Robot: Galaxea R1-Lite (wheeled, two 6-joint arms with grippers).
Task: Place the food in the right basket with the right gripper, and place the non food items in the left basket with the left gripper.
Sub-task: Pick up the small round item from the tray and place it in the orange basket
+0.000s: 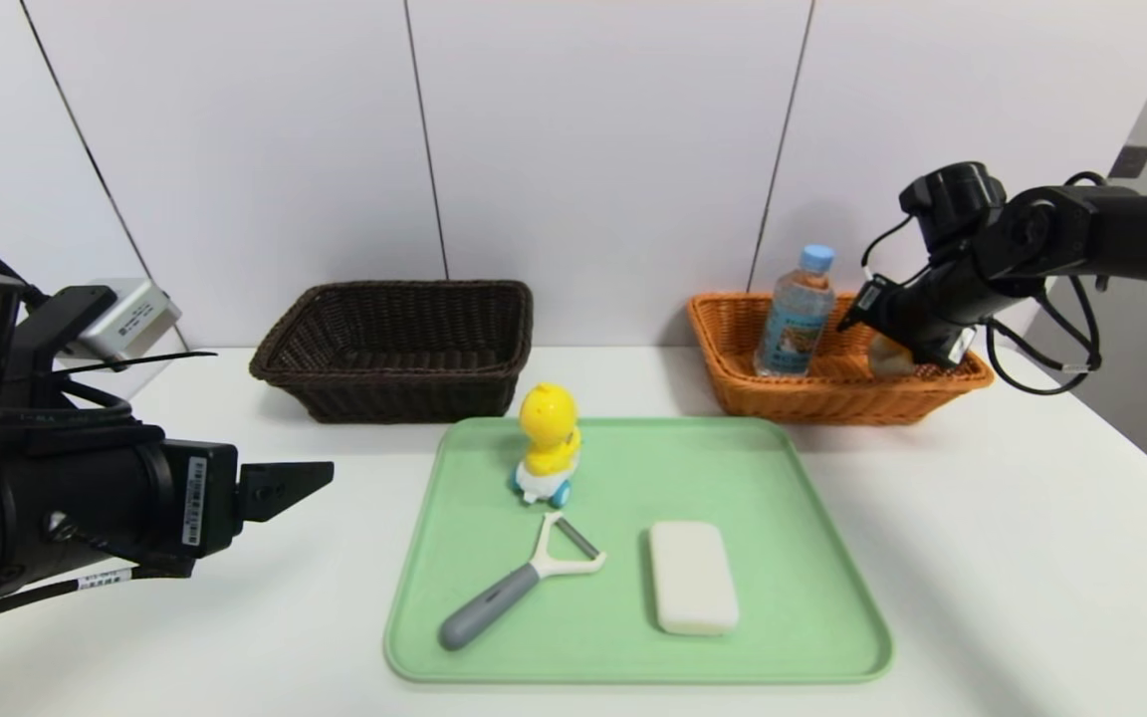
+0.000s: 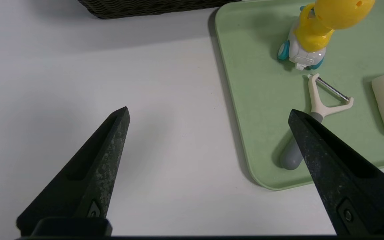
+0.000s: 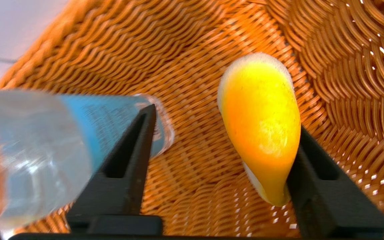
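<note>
- Smooth white surface (image 1: 982,558) is carrying a green tray (image 1: 793,558) with duck toy (image 1: 547,443), peeler (image 1: 519,583) and rounded bar (image 1: 692,576).
- Right hand (image 3: 225,133) is gaping wide inside the woven orange basket (image 1: 733,368), beside bottle (image 1: 795,314) and glossy bun (image 3: 262,126).
- Left hand (image 2: 208,113) is hovering wide open near the tray.

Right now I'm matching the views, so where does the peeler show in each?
Head view: peeler on the tray, near the duck.
Left wrist view: peeler beyond the open left gripper.
Right wrist view: not in it.
Shared landmark: the duck.
</note>
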